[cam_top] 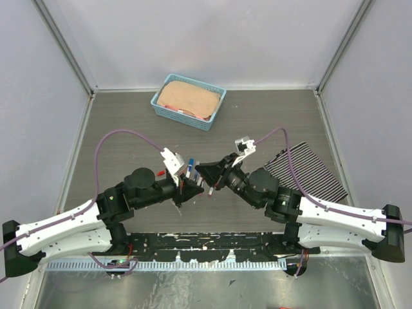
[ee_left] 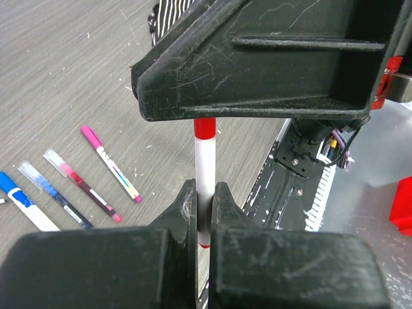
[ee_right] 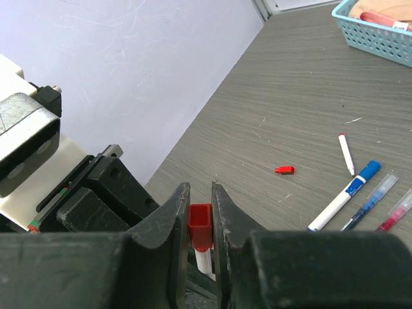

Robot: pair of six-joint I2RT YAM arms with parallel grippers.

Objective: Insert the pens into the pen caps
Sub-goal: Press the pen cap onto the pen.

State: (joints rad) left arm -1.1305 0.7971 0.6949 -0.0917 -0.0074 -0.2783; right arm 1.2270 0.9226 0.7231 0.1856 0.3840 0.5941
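Left gripper (ee_left: 205, 196) is clamped on the pen (ee_left: 205, 158); right gripper (ee_right: 200, 193) pinches the red cap (ee_right: 200, 226), both held above the desk (ee_left: 77, 64). Line them up coaxially and push straight until the cap seats.

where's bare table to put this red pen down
Bare table between the blue basket and the left wall, and between the basket and the striped cloth. Crowded at the centre, around the lying pens and the loose red cap.
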